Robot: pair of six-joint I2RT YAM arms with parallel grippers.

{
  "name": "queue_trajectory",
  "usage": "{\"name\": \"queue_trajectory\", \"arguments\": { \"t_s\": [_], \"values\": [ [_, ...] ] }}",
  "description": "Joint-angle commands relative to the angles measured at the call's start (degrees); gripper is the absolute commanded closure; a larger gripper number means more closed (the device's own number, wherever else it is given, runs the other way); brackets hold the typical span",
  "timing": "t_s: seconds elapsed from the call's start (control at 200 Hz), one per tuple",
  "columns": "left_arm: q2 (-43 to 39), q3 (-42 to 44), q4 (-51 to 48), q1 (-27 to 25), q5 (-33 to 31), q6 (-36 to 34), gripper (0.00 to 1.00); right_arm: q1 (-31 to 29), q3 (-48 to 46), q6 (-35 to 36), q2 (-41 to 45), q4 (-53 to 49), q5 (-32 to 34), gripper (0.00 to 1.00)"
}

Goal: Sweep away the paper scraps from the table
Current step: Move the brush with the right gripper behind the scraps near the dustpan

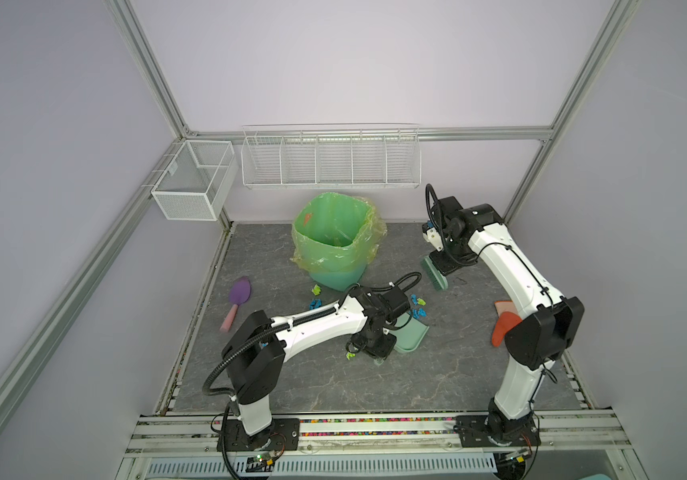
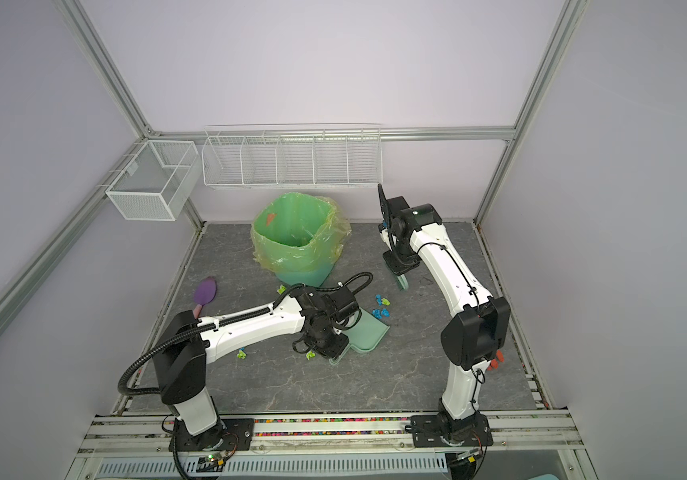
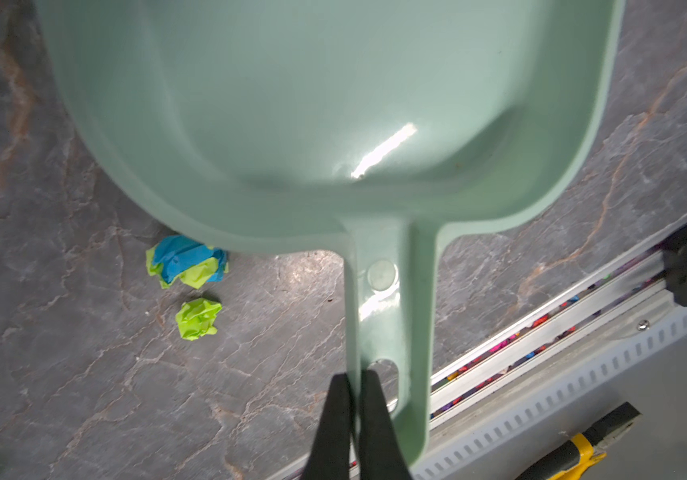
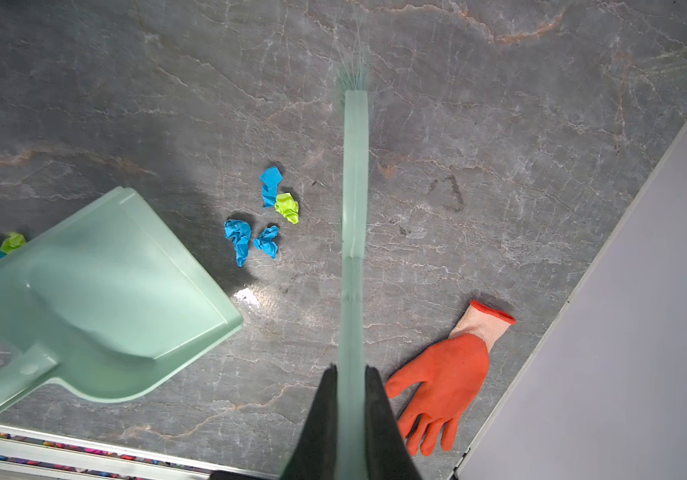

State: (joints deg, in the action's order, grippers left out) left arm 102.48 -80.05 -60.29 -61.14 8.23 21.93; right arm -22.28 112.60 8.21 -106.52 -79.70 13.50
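Four or so paper scraps [image 1: 415,298] were spotted on the table [image 1: 437,374] at roughly 12 o'clock of the dustpan [image 1: 412,336] in a top view. The brush [image 1: 435,274] was poised beyond them at 1 o'clock, presumably so they could be dragged straight into the dustpan's mouth. The dustpan's handle was pinched tight by the left gripper [image 3: 356,378], the brush handle clamped by the right gripper [image 4: 350,370]. More scraps were stranded behind the dustpan around 8 o'clock, so another pass was likely needed.
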Motion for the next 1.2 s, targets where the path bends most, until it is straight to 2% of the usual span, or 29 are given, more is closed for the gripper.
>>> {"name": "queue_trajectory", "arguments": {
  "t_s": [0.0,0.51,0.825,1.195],
  "values": [
    [1.54,0.14,0.48,-0.2,1.19,-0.45,1.0,-0.97,1.01,2.76,-1.2,-2.56,1.82,0.93],
    [3.99,-0.78,-0.76,-0.16,0.61,-1.1,1.0,-3.12,3.86,3.55,-7.47,-4.75,1.53,0.93],
    [6.72,-4.03,-1.94,1.65,1.81,-2.64,1.0,-4.73,1.93,4.69,-7.91,-4.67,-1.19,0.93],
    [8.35,-5.28,-2.46,3.75,1.97,-4.25,1.0,-9.93,-4.53,4.37,-5.59,-4.63,-3.54,0.92]
  ]
}}
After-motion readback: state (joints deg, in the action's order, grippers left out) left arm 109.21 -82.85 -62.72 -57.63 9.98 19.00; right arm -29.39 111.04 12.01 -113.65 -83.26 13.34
